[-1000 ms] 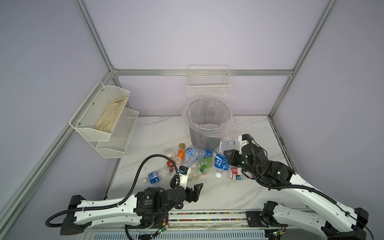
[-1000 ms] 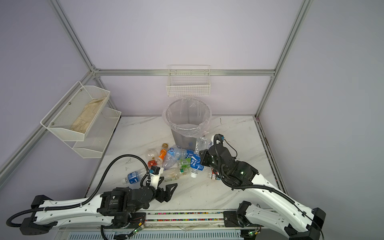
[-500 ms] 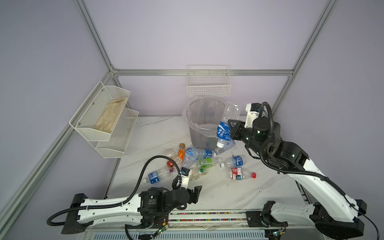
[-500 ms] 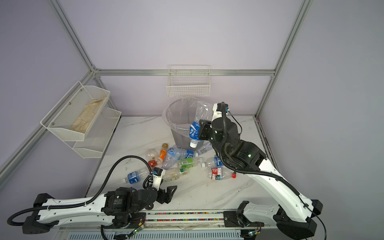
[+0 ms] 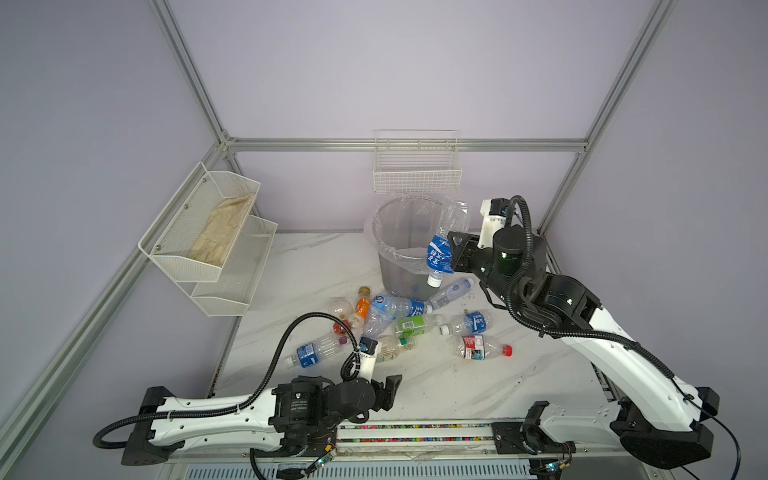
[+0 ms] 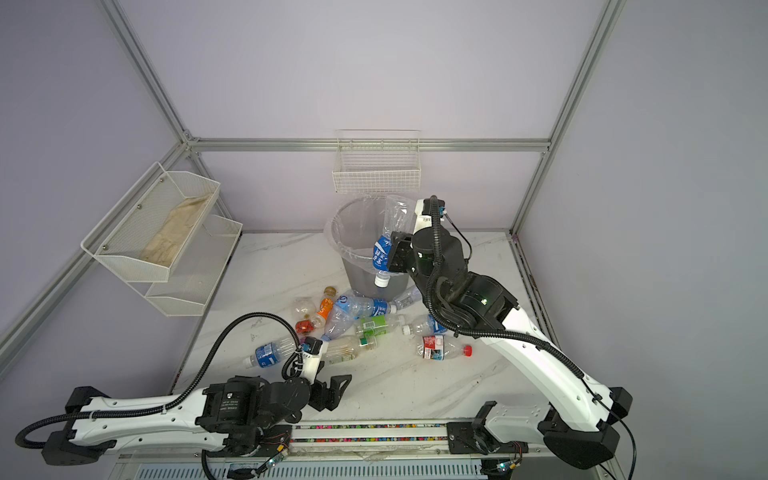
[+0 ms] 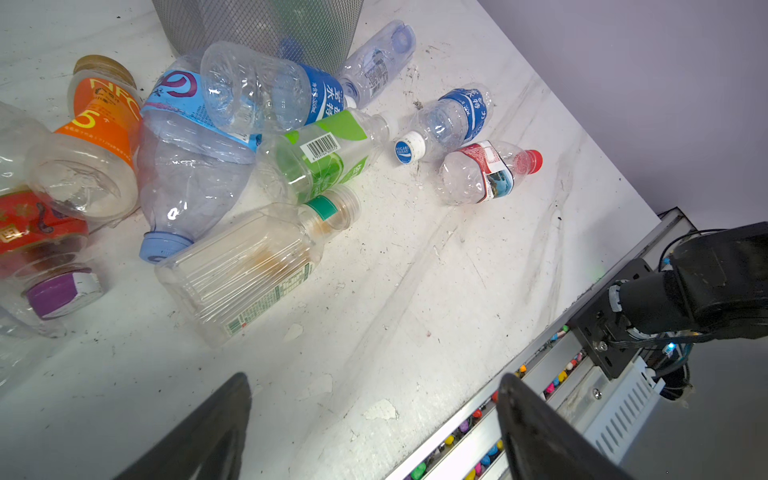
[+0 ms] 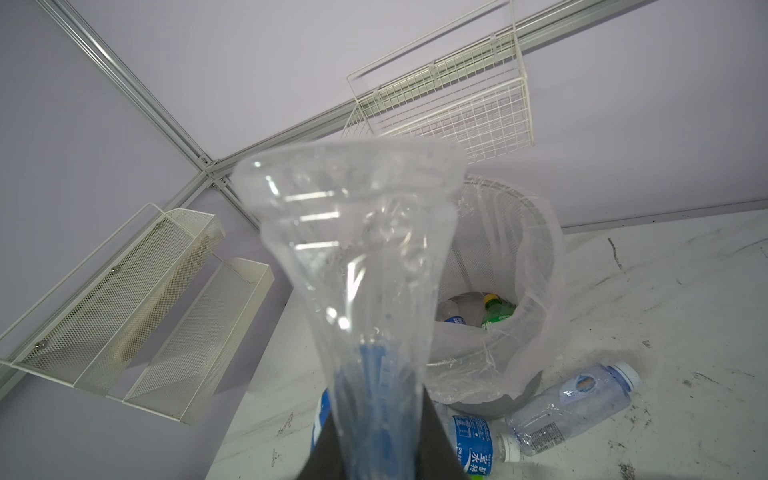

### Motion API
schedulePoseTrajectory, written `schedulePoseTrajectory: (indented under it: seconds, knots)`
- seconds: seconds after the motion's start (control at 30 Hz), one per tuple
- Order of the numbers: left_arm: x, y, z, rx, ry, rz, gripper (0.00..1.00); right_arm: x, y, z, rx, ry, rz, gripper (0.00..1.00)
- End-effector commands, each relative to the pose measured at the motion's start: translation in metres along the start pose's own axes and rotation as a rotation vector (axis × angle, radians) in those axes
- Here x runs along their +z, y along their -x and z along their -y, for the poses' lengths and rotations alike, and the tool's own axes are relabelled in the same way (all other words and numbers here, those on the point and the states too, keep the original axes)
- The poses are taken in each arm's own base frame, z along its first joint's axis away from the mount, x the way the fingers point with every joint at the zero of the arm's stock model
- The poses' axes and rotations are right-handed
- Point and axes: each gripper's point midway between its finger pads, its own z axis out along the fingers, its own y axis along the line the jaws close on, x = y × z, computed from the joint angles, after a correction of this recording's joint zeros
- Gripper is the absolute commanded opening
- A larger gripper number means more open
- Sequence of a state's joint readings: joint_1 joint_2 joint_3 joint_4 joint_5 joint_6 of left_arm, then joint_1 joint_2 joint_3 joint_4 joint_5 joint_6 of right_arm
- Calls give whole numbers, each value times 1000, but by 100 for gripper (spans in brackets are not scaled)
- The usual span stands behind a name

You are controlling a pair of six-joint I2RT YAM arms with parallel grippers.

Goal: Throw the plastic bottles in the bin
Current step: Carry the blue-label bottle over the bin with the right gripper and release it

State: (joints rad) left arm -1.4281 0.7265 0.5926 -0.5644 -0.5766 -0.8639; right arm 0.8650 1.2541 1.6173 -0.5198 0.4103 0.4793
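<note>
jaws on the right gripped an inverted blue-labelled bottle (image 5: pixel 441 253) at the bin's (image 5: pixel 394 277) 3 o'clock side; jaws on the left were released.

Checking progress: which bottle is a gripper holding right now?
The blue-labelled bottle hanging cap-down in the right gripper near the bin; the others lie loose on the table or inside the bin.
</note>
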Motion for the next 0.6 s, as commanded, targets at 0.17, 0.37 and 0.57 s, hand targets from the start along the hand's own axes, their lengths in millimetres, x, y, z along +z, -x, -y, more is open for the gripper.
schedulePoseTrajectory:
  seconds: [0.17,0.37,0.57]
  knots:
    - [-20,17,-5,-73,-59,96,90,-13,34,3,-60,-71,74,0]
    - [-25,16,-16,-71,-47,106,90,-15,48,0,-63,-76,111,0]
    - [-25,11,-24,-63,-20,101,90,-16,60,-2,-78,-98,138,0]
